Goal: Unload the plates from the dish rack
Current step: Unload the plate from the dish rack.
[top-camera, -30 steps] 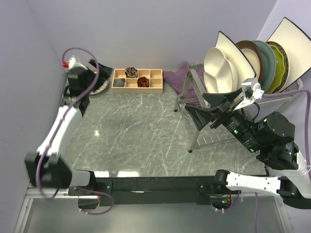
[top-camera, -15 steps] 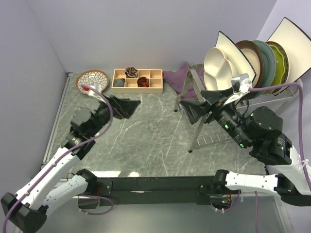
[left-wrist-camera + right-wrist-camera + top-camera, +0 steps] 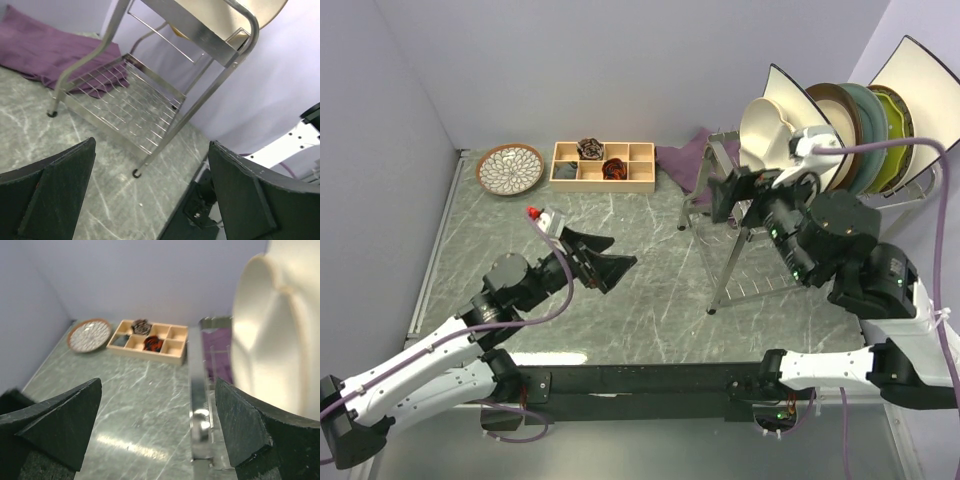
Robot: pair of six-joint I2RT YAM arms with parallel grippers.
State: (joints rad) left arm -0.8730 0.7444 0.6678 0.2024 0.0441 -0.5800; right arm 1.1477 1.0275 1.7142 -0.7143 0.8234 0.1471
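- The large silver wire dish rack (image 3: 750,288) stands on the right part of the green-grey marbled surface (image 3: 650,260). The plates stand in it on their edges, one behind the other, because the upright tines keep them apart.
- At the front of the row is the cream divided plate (image 3: 775,135). Behind it come a white square plate (image 3: 800,88), a brown-rimmed plate (image 3: 832,100), a teal plate (image 3: 865,120), a yellow-green plate (image 3: 892,130) and a second white square plate (image 3: 925,80).
- A round petal-patterned plate (image 3: 510,168) lies flat in the far left corner, just beside the wooden compartment tray (image 3: 603,165). I judge that this one is already unloaded, so the task is only at its beginning.
- The right end effector (image 3: 733,195) is spread wide and holds nothing. It is at the front of the dish rack, near the lower edge of the cream divided plate. In its wrist view this plate fills the right side. I think it aims at this plate because it is the only one with a free face.
- The left end effector (image 3: 605,257) is also spread wide and empty. It hangs over the middle of the surface and points toward the dish rack, well apart from it, perhaps so as not to hinder the other arm.
- A purple cloth (image 3: 680,160) lies behind the rack's legs.
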